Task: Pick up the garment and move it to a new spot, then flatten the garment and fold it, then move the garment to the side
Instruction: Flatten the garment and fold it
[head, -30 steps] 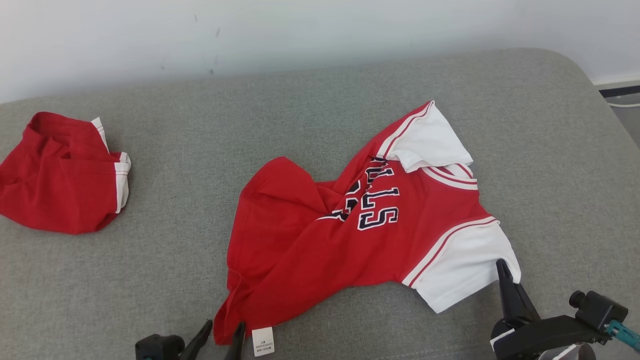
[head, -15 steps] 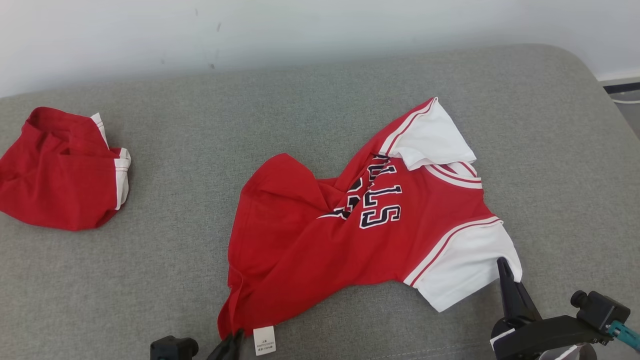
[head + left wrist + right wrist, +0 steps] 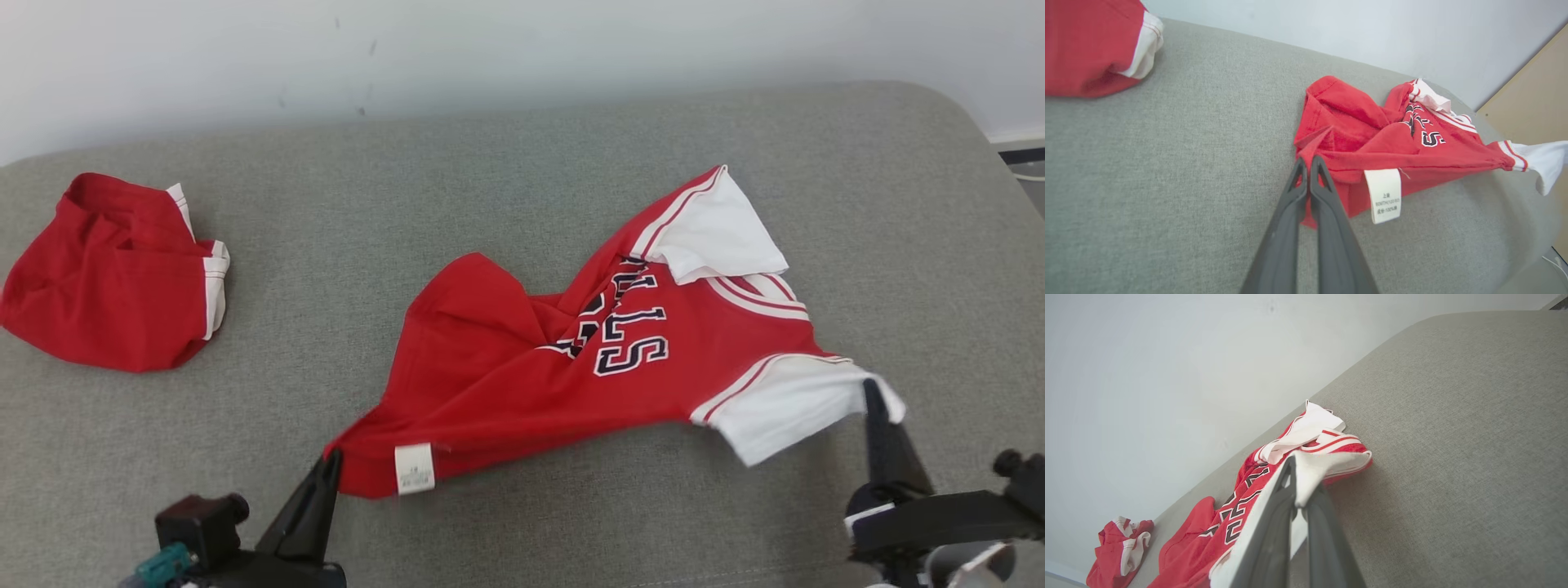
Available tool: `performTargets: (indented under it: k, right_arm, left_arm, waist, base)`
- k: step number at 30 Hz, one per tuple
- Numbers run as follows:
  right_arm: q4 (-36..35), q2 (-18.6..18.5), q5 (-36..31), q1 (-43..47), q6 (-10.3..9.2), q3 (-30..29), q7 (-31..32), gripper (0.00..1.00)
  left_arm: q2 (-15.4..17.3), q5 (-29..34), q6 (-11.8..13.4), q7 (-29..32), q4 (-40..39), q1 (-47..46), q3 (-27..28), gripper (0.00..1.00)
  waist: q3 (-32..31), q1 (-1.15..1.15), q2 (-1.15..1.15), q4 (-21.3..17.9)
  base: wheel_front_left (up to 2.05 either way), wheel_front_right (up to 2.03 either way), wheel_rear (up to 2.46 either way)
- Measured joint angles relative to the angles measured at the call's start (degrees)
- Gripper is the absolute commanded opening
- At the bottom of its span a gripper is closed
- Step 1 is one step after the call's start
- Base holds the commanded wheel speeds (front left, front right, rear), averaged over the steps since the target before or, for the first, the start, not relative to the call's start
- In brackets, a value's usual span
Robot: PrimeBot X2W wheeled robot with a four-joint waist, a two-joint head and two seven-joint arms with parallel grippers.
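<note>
At ten o'clock on the grey cushion (image 3: 522, 155) lay a bunched pair of red shorts (image 3: 114, 278), well apart from the rest. At seven o'clock the left gripper (image 3: 1307, 163) had its fingers pressed together on the red hem corner of the garment (image 3: 555, 376), just beside the white label (image 3: 414, 468). The garment, a red jersey with white sleeves, stretched from there across the cushion's middle toward four o'clock, its near edge taut. There the right gripper (image 3: 1295, 467) was clamped on the white sleeve (image 3: 792, 400).
</note>
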Motion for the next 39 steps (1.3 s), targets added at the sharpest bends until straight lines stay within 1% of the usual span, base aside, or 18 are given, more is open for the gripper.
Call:
performTargets:
  k: [2, 5, 7, 11, 14, 17, 21, 23, 25, 29, 31, 33, 35, 37, 38, 39]
  right_arm:
    - [-1.5, -0.9, 1.0, 0.5, 0.88, -1.3, 0.0, 0.00]
    - [-4.0, -2.7, 2.8, 2.7, 3.10, -1.8, 0.0, 0.00]
    - [-5.7, -4.1, 4.0, 4.8, 3.92, -1.8, 0.2, 0.00]
    - [-8.7, -7.2, 6.3, 7.1, 5.25, -1.4, 3.3, 0.00]
    - [-10.4, -9.0, 8.1, 8.1, 5.34, -0.1, 6.3, 0.00]
    - [-11.1, -9.6, 9.9, 8.3, 5.75, 2.2, 9.9, 0.00]
    - [-11.1, -10.3, 12.1, 6.3, 5.75, 5.3, 16.1, 0.00]
    - [-11.0, -10.4, 13.4, 2.2, 5.77, 6.8, 19.5, 0.00]
    - [-10.0, -10.4, 14.9, -4.1, 5.81, 7.6, 23.4, 0.00]
    - [-6.5, -10.0, 16.2, -18.2, 5.81, 9.1, 31.3, 0.00]
    - [-3.5, -8.9, 17.7, -25.6, 5.64, 9.2, 35.0, 0.00]
    - [0.0, -7.0, 18.3, -34.1, 4.31, 9.0, 37.8, 0.00]
    - [4.3, -4.4, 19.0, -42.7, 2.71, 8.1, 39.7, 0.00]
    - [9.3, -0.8, 19.6, -51.1, 0.62, 5.2, 38.9, 0.00]
    - [12.0, 0.9, 19.7, -55.0, -0.44, 2.9, 37.3, 0.00]
    - [14.1, 1.9, 19.5, -58.4, -0.69, 0.9, 35.7, 0.00]
  left_arm:
    - [0.4, -0.4, -0.7, -0.5, -1.6, -0.6, 0.4, 0.00]
    - [1.5, -1.9, -1.9, -0.5, -3.4, -0.2, 0.6, 0.00]
    - [2.5, -2.7, -2.8, 0.4, -4.6, 1.1, 0.3, 0.00]
    - [4.2, -4.4, -4.3, 3.3, -7.2, 4.2, -1.8, 0.00]
    - [4.6, -6.9, -4.8, 5.4, -9.0, 4.8, -2.6, 0.00]
    - [4.8, -8.2, -4.8, 7.7, -10.3, 4.6, -3.2, 0.00]
    - [5.3, -12.0, -5.3, 13.5, -10.3, 1.1, -4.5, 0.00]
    - [5.7, -14.9, -5.3, 16.8, -9.4, -2.0, -4.6, 0.00]
    - [6.4, -17.3, -5.6, 20.6, -7.9, -6.5, -4.7, 0.00]
    - [7.6, -20.6, -5.7, 29.9, -3.9, -19.0, -5.0, 0.00]
    - [7.6, -22.0, -5.7, 34.0, -1.4, -26.4, -4.2, 0.00]
    - [7.3, -23.9, -5.7, 37.1, 1.3, -34.2, -2.7, 0.00]
    - [6.6, -24.0, -4.8, 38.8, 4.7, -42.4, -0.9, 0.00]
    - [6.3, -22.3, -4.2, 38.8, 8.6, -51.4, 0.3, 0.00]
    - [6.0, -20.1, -4.2, 38.0, 10.6, -55.8, 1.2, 0.00]
    - [5.4, -18.1, -4.2, 36.0, 11.9, -59.5, 3.1, 0.00]
  waist:
    - [-0.1, 0.00, 0.00, 0.2]
    - [-0.3, 0.00, 0.00, 0.4]
    - [-0.1, -0.01, 0.00, 0.4]
    - [0.5, -0.01, 0.00, 0.2]
    - [1.0, 0.00, 0.00, 0.0]
    - [1.7, -0.01, 0.00, -0.2]
    - [3.1, 0.00, 0.00, -0.3]
    - [4.0, -0.01, 0.00, -0.4]
    - [5.1, 0.00, 0.00, -0.5]
    - [7.6, 0.00, 0.01, -0.7]
    - [9.0, 0.01, 0.00, -0.8]
    - [10.4, 0.02, 0.01, -0.9]
    - [11.8, 0.02, 0.01, -1.0]
    - [13.2, 0.02, 0.01, -1.2]
    - [13.9, 0.02, 0.01, -1.3]
    - [14.5, 0.02, 0.01, -1.3]
  base:
    - [0.00, 0.00, 0.00]
    - [0.00, 0.00, 0.00]
    - [0.00, 0.00, 0.00]
    - [0.00, 0.00, 0.00]
    - [0.00, 0.00, 0.00]
    - [0.00, 0.00, 0.00]
    - [0.00, 0.00, 0.00]
    - [0.00, 0.00, 0.00]
    - [0.00, 0.00, 0.00]
    - [0.00, 0.00, 0.00]
    - [0.00, 0.00, 0.00]
    - [0.00, 0.00, 0.00]
    - [0.00, 0.00, 0.00]
    - [0.00, 0.00, 0.00]
    - [0.00, 0.00, 0.00]
    - [0.00, 0.00, 0.00]
